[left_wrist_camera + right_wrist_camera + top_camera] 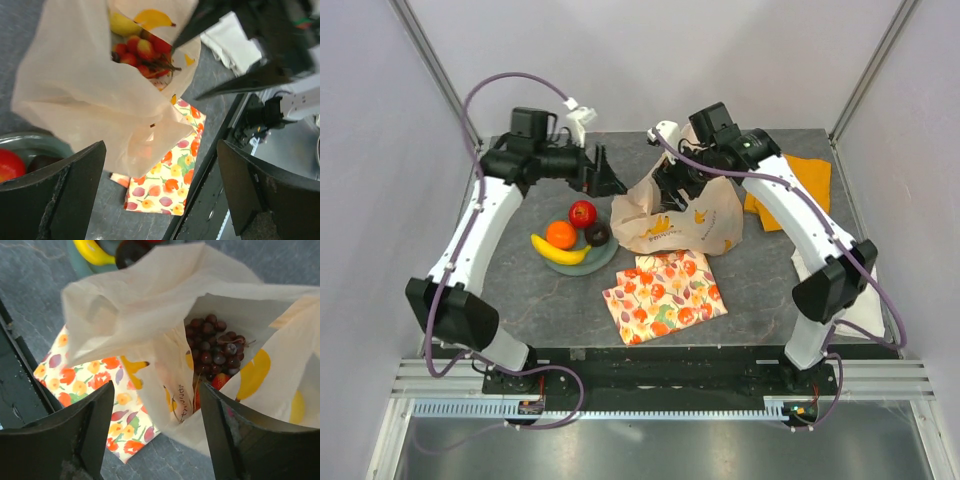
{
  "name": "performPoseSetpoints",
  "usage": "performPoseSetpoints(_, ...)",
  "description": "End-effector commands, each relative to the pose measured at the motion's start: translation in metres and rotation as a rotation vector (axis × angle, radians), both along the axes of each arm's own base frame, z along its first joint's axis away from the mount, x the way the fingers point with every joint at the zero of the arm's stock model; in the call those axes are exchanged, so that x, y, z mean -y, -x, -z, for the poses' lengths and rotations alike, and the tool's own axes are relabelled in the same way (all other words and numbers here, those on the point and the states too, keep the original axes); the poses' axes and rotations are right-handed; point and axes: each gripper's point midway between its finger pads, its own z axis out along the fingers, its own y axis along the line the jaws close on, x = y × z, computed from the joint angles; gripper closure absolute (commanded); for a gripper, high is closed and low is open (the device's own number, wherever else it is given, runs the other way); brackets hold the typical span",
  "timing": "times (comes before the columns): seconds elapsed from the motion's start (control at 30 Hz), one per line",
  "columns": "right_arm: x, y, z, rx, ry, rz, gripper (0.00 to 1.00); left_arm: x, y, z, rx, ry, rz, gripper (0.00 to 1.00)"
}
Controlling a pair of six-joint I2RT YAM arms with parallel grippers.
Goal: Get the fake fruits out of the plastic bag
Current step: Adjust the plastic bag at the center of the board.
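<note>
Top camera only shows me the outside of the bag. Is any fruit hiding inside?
Observer: Yes. The right wrist view looks into the plastic bag and shows a dark purple grape bunch.
Operator: Anything else in there?
Observer: The left wrist view shows a red grape bunch beside a yellow lemon.
Operator: Is the right claw grabbing one?
Observer: No. Its wrist view shows the jaws wide apart over the bag's mouth, empty.

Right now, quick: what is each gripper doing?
Left gripper: open, holding nothing.
Right gripper: open above the plastic bag mouth, gripping nothing.
</note>
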Motion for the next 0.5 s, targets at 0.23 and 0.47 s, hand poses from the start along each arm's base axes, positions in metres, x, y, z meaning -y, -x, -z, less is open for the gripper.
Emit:
performPoseSetpoints(0.23,0.041,-0.064,0.056,-0.074,0.059,0.273,0.30,0.071,-0.004,0.057,0.098,-0.232,0.140,0.01)
performPoseSetpoints(0.47,0.119,0.018,0.089,-0.163,0.200,0.368,0.29,0.078,0.017,0.093,0.029,-0.308,0.207,0.98)
